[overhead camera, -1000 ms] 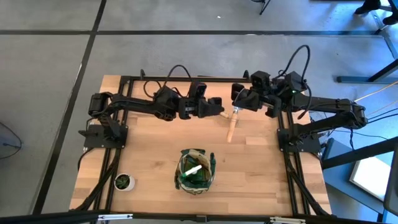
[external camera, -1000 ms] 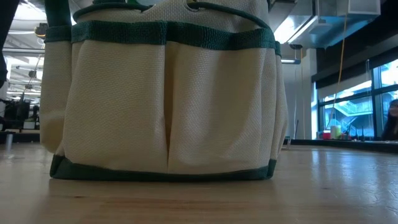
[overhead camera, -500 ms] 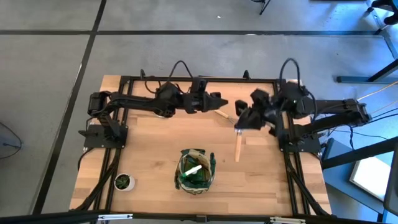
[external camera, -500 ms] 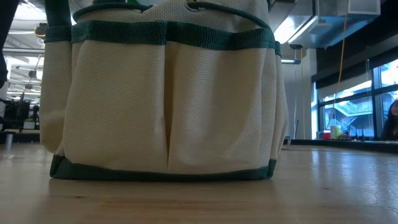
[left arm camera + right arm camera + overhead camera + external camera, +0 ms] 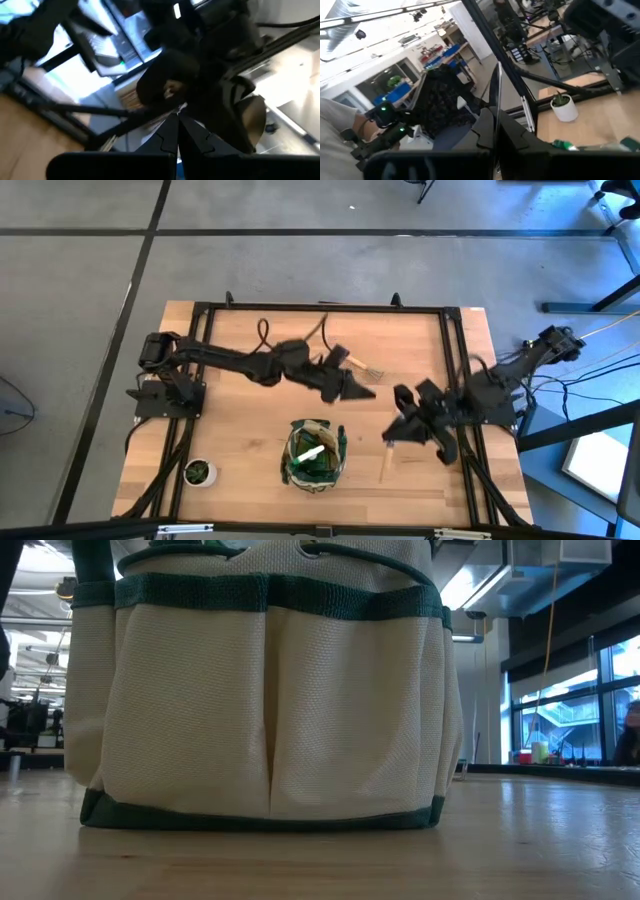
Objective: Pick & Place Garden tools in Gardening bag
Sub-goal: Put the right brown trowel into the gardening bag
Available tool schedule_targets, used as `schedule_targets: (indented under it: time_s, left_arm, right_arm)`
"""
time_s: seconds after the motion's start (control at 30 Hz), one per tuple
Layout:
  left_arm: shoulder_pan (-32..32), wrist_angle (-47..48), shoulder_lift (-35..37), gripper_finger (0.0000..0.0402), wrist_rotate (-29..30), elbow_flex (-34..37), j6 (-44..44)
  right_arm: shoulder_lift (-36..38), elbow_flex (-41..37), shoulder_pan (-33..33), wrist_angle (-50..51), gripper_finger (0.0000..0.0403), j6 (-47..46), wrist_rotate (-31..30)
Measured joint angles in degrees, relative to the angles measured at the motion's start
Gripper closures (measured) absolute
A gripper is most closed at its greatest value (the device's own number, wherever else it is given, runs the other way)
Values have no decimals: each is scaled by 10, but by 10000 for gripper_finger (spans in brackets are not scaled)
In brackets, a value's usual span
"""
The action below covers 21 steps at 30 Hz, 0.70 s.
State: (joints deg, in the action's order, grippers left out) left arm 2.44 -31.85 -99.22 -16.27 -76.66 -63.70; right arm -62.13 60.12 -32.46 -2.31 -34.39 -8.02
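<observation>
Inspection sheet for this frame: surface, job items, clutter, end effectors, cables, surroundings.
Surface: wooden table, no spills seen.
Job's things: gardening bag upright near the front edge, with the spray bottle inside; fork outside the bag, beside the left arm.
Clutter: small potted plant at the front left corner.
End effectors: left end effector shut, empty, behind the bag; right end effector shut on a wooden-handled tool, right of the bag.
Cables: dark loops over the left arm.
Surroundings: grey floor; a person far off.
</observation>
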Motion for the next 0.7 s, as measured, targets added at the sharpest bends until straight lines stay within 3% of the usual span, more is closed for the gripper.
schedule_targets:
  time_s: [0.13, 0.3, 0.5, 0.7]
  left_arm:
    - [47, 37, 0, 399, 58, 0, 27]
    - [100, 85, 0, 401, 135, 0, 44]
    - [150, 154, 0, 399, 171, 0, 30]
    - [200, 242, 0, 399, 184, 0, 9]
  right_arm:
    - [-25, 0, -74, -13, 402, -1, -88]
    - [-73, 0, -130, -59, 402, -38, -141]
    - [-137, 3, -151, -147, 402, -40, -144]
    - [-190, 38, -146, -135, 402, -16, -110]
